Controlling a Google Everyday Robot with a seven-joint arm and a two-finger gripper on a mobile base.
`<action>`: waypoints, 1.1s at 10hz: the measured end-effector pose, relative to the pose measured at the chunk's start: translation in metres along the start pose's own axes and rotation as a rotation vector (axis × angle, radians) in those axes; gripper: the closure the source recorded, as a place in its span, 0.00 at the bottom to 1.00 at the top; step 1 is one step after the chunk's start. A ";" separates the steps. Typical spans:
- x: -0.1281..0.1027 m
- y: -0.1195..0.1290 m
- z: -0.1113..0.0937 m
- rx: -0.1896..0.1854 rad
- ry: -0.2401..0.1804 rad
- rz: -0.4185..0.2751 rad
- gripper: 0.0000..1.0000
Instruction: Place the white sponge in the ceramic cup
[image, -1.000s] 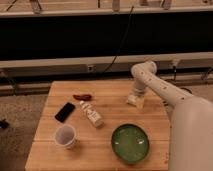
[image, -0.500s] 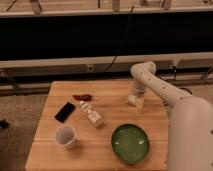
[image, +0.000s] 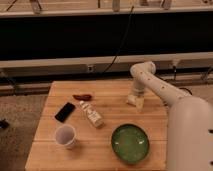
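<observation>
The white sponge (image: 135, 102) lies on the wooden table (image: 110, 155), right of the middle towards the back. My gripper (image: 135, 97) points down directly over it at the end of the white arm, open, with its tips at the sponge's top. The sponge rests on the table. The ceramic cup (image: 65, 136) stands upright near the front left, well away from the gripper.
A wide green bowl (image: 130, 143) sits at the front right. A white bottle with a white cap (image: 91, 114) lies in the middle, a black phone-like slab (image: 65, 111) left of it, a small red object (image: 82, 97) behind. My white body fills the right edge.
</observation>
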 end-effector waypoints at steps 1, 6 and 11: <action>0.000 0.000 0.000 -0.001 -0.001 -0.002 0.20; 0.000 -0.003 0.003 -0.005 -0.004 -0.013 0.20; 0.000 -0.004 0.005 -0.009 -0.007 -0.023 0.20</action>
